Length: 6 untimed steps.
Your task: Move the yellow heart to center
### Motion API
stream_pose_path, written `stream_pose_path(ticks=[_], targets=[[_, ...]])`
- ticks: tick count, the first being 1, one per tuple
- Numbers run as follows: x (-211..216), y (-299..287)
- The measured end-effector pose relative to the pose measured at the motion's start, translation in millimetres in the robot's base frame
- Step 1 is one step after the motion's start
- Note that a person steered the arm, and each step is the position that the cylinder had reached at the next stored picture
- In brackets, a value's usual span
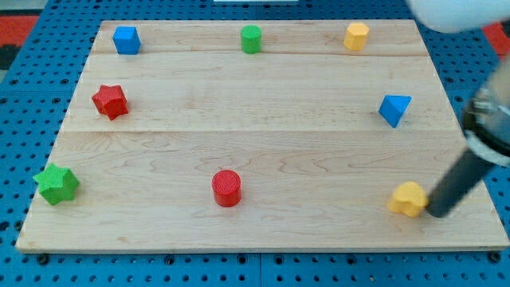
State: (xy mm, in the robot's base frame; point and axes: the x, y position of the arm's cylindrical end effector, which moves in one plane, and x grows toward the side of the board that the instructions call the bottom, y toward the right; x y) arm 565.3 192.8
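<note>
Now my tip [436, 212] sits at the view's bottom right of the wooden board [263, 151], touching the right side of the yellow heart [407, 198]. No jaws exist on this rod. Well away toward the view's left stands the red cylinder [227, 188]; the blue triangle [394, 109] lies toward the view's top.

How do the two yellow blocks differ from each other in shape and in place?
The yellow heart lies near the view's bottom right, while the yellow hexagonal block stands near the view's top edge. The heart has a lobed outline; the hexagonal block has flat sides. My tip is right beside the heart, on its right; the hexagonal block stands alone. Both are yellow and rest on the wooden board.
</note>
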Motion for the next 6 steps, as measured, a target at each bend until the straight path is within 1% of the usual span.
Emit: stream_pose_path(ticks=[1,2,3,4,5,6], targets=[[-11.5,-48.8],[-11.5,-25.9],[-11.5,11.2],[-11.5,26.3],[-15.2,23.0],[-26.2,32.0]])
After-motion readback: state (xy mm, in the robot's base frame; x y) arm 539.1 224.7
